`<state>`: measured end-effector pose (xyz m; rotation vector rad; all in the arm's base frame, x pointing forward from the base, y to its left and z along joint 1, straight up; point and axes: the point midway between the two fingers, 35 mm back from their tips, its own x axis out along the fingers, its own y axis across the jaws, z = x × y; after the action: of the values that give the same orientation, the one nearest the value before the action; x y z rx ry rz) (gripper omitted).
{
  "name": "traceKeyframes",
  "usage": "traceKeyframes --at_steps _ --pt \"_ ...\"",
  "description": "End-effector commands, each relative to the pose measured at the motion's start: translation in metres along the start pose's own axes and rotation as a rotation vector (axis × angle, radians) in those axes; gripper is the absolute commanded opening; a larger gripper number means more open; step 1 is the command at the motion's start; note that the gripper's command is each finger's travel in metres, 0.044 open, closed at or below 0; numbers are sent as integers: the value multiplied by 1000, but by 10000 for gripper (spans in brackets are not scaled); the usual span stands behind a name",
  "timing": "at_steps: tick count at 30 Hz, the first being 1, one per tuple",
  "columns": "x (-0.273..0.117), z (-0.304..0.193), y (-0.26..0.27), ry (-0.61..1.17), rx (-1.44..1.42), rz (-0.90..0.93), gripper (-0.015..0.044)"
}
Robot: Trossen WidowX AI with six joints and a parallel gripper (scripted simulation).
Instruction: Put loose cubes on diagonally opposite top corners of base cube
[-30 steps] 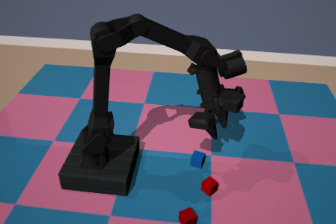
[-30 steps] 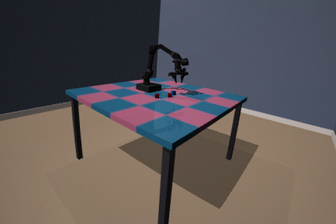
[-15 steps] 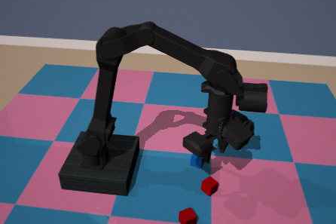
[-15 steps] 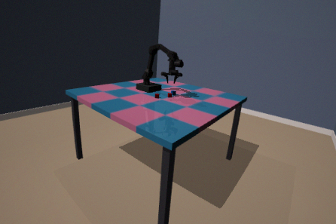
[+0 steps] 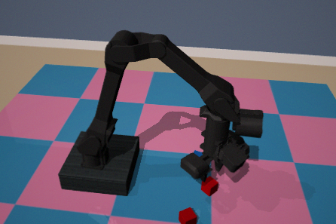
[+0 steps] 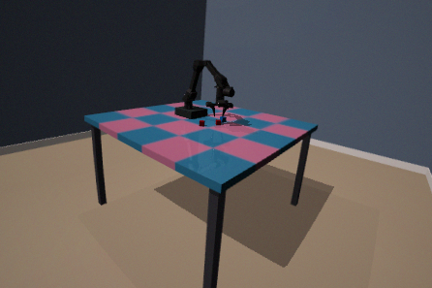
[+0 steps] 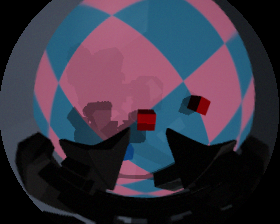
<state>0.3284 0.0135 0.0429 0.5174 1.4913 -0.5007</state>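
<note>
A blue cube (image 5: 198,153) (image 6: 223,119) (image 7: 128,152), the odd-coloured one and apparently the base, is mostly hidden behind the gripper in the top view and partly behind a finger in the wrist view. One red cube (image 5: 209,186) (image 6: 218,122) (image 7: 146,120) lies on the table near it, apart from it. The other red cube (image 5: 187,216) (image 6: 201,123) (image 7: 199,105) lies farther off. Nothing is stacked. My gripper (image 5: 212,176) (image 6: 219,115) (image 7: 148,131) is open and empty, pointing down, a little above the table close to the nearer red cube.
The arm's dark base block (image 5: 94,180) (image 6: 191,112) stands on the checkered table (image 5: 45,112) (image 6: 165,146), to the left of the cubes in the top view. The arm arches over from it. Arm shadows fall around the cubes.
</note>
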Motion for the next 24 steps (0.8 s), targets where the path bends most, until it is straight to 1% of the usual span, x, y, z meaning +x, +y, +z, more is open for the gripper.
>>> traceKeyframes --at_steps 1,24 --pt "9 0 1 -3 -4 9 265" --pt "42 0 1 -3 -4 9 265"
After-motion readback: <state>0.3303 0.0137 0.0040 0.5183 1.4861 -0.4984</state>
